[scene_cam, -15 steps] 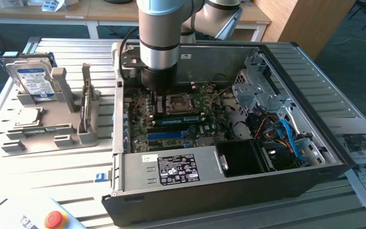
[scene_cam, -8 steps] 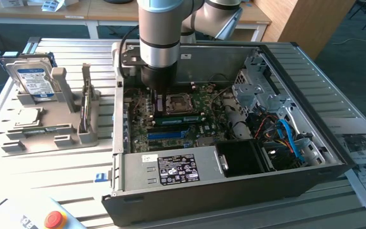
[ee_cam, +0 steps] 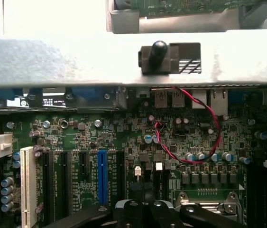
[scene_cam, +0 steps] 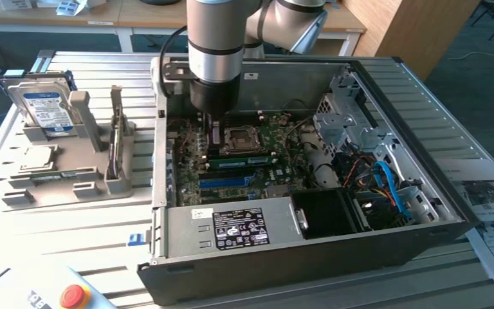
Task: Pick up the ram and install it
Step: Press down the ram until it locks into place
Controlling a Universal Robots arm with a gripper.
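Observation:
The ram [scene_cam: 115,129] is a thin green stick standing on edge in a slot of the grey holder [scene_cam: 75,177], at the exterior view's left, outside the computer case. In the wrist view a larger green card on the holder shows beyond the case wall. My gripper [scene_cam: 215,136] hangs inside the open case [scene_cam: 316,248], low over the motherboard [scene_cam: 269,177] beside the processor socket [scene_cam: 240,136]. Its dark fingers [ee_cam: 132,213] are shut together with nothing between them, and the gripper [ee_cam: 142,214] is well apart from the ram.
A blue-labelled hard drive [scene_cam: 45,106] and a square silver processor chip [scene_cam: 38,158] sit on the same holder. Green boards [scene_cam: 240,158] lie in slots beside the socket. Cables, a drive cage [scene_cam: 346,122] and the power supply [scene_cam: 229,228] crowd the case. A red button [scene_cam: 74,296] sits at the near corner.

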